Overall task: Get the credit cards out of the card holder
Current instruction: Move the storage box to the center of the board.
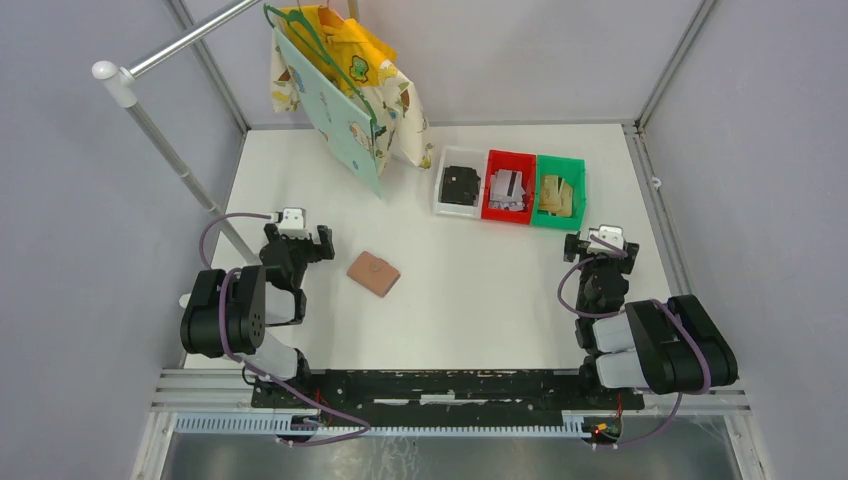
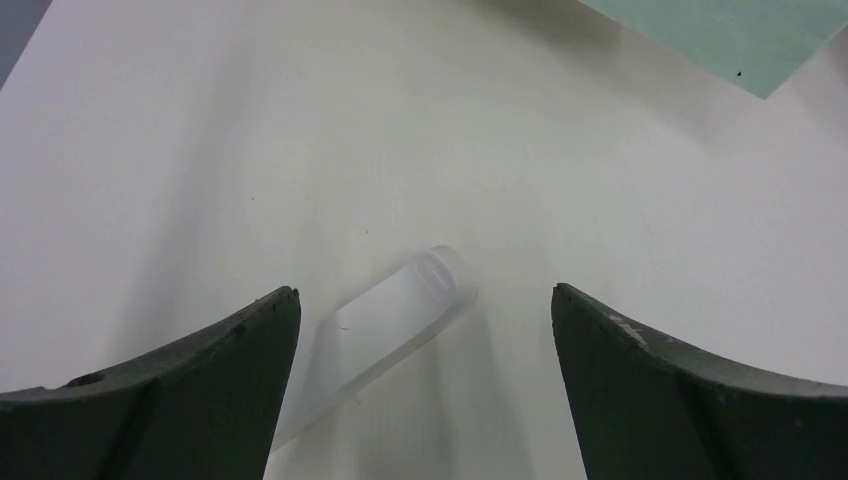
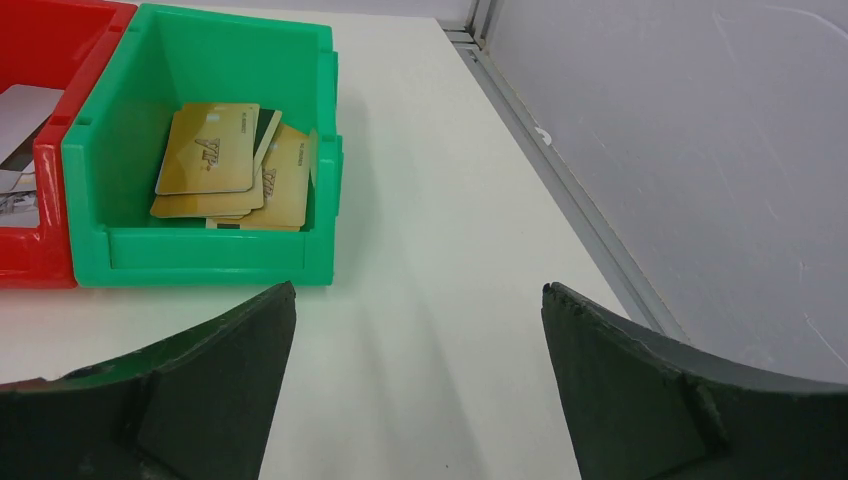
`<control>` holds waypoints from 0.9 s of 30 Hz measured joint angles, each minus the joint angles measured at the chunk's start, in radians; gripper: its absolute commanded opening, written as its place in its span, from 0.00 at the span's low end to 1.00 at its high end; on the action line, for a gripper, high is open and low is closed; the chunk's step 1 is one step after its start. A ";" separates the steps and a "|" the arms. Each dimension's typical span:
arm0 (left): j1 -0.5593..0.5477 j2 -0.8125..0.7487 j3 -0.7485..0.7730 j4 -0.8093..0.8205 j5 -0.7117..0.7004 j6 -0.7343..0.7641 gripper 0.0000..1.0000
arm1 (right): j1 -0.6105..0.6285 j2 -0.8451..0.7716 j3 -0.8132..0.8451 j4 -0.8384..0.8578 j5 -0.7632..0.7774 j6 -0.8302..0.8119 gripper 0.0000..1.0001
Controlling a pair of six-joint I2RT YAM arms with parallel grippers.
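Observation:
The card holder (image 1: 373, 273), a salmon-pink wallet, lies closed on the white table, left of the middle. No card shows in it. Credit cards lie in three bins at the back: black ones (image 1: 460, 185), grey ones (image 1: 507, 188) and gold ones (image 1: 556, 195), the gold ones also in the right wrist view (image 3: 225, 165). My left gripper (image 1: 297, 238) is open and empty, a little to the left of the wallet; in its wrist view (image 2: 425, 290) the end of a white tube shows between its fingers. My right gripper (image 1: 598, 243) is open and empty, just in front of the green bin (image 3: 200, 250).
A clear bin (image 1: 440, 190), a red bin (image 1: 489, 190) and the green bin (image 1: 579, 195) stand side by side at the back. A white rack pole (image 1: 170, 150) slants up at the left, its foot between my left fingers (image 2: 390, 320). A teal bag (image 1: 340, 115) and clothes hang from it.

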 measured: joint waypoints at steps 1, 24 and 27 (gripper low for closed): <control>0.000 0.000 0.000 0.000 0.000 0.000 1.00 | 0.000 0.000 0.000 0.000 0.000 0.000 0.98; 0.000 -0.060 0.039 -0.122 0.003 0.000 1.00 | 0.006 -0.182 0.000 -0.100 0.039 0.005 0.98; 0.000 -0.108 0.116 -0.273 0.013 0.000 1.00 | 0.008 -0.317 0.000 -0.225 0.078 0.039 0.98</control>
